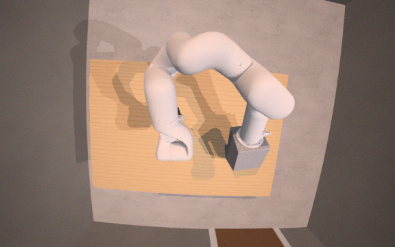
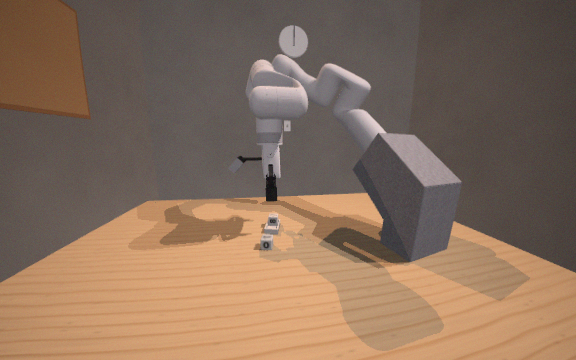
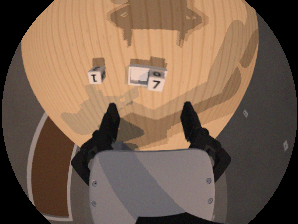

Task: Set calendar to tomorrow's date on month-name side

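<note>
A white cube (image 2: pixel 266 243) (image 3: pixel 94 76) stands outside the tray on the table. It shows a 0 in the exterior view and a 1 in the wrist view. The small pale tray (image 2: pixel 271 230) (image 3: pixel 131 76) lies on the table beside it. A second white cube (image 2: pixel 273 220) (image 3: pixel 156 83) is at one end of the tray, with a 7 on one face in the wrist view; the other end shows no cube. My gripper (image 2: pixel 271 199) (image 3: pixel 150 109) is open and empty, above the table and the tray. In the top view the arm hides most of this area.
The wooden table (image 1: pixel 125 165) (image 2: pixel 168 300) carries the grey base block (image 1: pixel 249 158) (image 2: pixel 418 200) of the arm, off to the right of the tray in the exterior view. Arm shadows fall around the cubes and the tray.
</note>
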`<state>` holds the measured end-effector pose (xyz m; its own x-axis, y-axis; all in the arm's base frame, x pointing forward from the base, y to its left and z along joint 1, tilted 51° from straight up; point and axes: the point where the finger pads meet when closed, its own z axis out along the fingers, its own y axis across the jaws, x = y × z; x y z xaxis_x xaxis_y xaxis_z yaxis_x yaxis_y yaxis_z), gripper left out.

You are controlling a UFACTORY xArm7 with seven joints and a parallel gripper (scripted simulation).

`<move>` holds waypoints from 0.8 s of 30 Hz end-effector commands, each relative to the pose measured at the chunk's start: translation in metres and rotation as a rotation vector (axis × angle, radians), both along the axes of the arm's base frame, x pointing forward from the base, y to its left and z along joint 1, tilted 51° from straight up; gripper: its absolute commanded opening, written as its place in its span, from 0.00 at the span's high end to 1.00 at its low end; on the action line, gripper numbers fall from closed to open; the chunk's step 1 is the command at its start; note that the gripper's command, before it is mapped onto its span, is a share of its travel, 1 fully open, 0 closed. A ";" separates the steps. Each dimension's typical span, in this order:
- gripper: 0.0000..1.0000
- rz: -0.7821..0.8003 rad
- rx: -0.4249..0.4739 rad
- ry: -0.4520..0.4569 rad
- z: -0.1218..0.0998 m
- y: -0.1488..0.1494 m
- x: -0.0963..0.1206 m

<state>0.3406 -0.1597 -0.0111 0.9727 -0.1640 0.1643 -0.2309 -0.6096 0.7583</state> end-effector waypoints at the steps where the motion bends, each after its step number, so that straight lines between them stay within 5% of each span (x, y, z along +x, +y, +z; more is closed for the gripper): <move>1: 0.00 -0.081 -0.001 -0.127 0.008 -0.005 -0.006; 5: 0.00 -0.094 -0.001 -0.142 0.009 -0.006 -0.007; 6: 0.53 -0.094 -0.001 -0.142 0.009 -0.006 -0.007; 24: 0.53 -0.094 -0.001 -0.142 0.009 -0.006 -0.007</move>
